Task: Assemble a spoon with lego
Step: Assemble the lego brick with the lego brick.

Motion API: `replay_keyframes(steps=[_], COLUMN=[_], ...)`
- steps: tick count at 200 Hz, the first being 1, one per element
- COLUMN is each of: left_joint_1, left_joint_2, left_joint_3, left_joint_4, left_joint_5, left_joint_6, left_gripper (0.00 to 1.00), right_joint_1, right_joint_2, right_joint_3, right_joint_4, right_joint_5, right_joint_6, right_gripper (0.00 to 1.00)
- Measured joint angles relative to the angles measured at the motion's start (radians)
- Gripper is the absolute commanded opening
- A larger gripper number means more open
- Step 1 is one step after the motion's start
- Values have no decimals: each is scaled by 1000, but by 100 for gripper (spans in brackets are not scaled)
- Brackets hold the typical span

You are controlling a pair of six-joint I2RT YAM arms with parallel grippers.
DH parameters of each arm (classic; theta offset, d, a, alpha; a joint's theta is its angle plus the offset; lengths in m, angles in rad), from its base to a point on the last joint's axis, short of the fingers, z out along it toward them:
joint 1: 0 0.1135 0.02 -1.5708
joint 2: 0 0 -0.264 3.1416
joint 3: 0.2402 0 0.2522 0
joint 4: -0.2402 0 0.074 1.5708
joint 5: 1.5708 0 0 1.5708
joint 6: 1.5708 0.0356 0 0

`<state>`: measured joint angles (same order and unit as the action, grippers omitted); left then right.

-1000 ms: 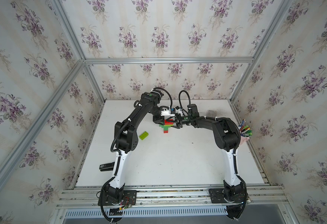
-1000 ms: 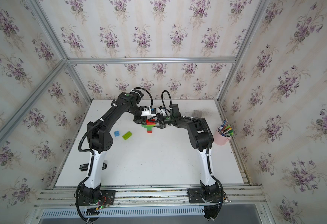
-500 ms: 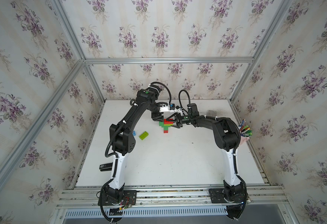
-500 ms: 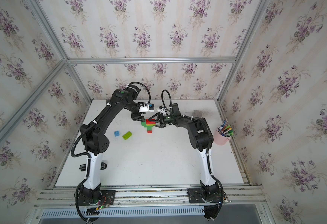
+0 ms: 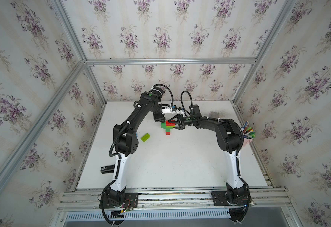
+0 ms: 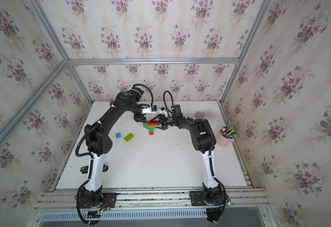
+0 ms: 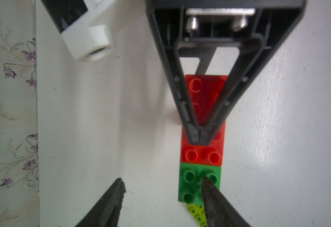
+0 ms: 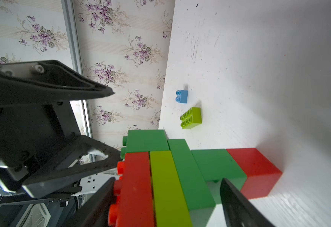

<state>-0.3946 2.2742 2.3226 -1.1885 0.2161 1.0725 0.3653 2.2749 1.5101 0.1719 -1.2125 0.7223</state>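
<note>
The spoon [image 5: 167,127] lies at the back middle of the table: a red, lime and green striped head with a green and red stem. My right gripper [image 8: 166,180] is shut on the head, one finger against the red studs and the other beside the green stem. The left gripper [image 7: 162,182] stands open and empty just behind the spoon [image 7: 201,157], one fingertip [image 7: 207,184] over a green brick's studs. To the left lie two loose lego bricks, a lime one [image 6: 128,137] and a small blue one [image 6: 118,135].
A pink cup of pens [image 6: 225,137] stands at the right edge. A grey block [image 6: 200,114] sits at the back right. A small black device [image 5: 107,169] lies on the table near its left front corner. Patterned walls close in three sides.
My left gripper has opened and pulled back a little from the spoon's head, its arm swinging left. The right gripper and the spoon have stayed put.
</note>
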Motion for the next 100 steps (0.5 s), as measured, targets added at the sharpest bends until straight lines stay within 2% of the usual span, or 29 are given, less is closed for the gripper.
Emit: replay_keyframes(steps=[37,100], left_joint_1=[-5,-10], left_joint_2=[3,-11], left_joint_3=[-11,-16], left_joint_4=[14,21], left_joint_5=[-8,-20], left_joint_6=[-2,-13], left_gripper=[63,65], right_joint_1=[0,-2], right_joint_2=[0,-16], right_joint_3=[-1,-24], right_joint_4=[-3,19], right_joint_5=[0,20], right_joint_6=[0,38], right_gripper=[80,93])
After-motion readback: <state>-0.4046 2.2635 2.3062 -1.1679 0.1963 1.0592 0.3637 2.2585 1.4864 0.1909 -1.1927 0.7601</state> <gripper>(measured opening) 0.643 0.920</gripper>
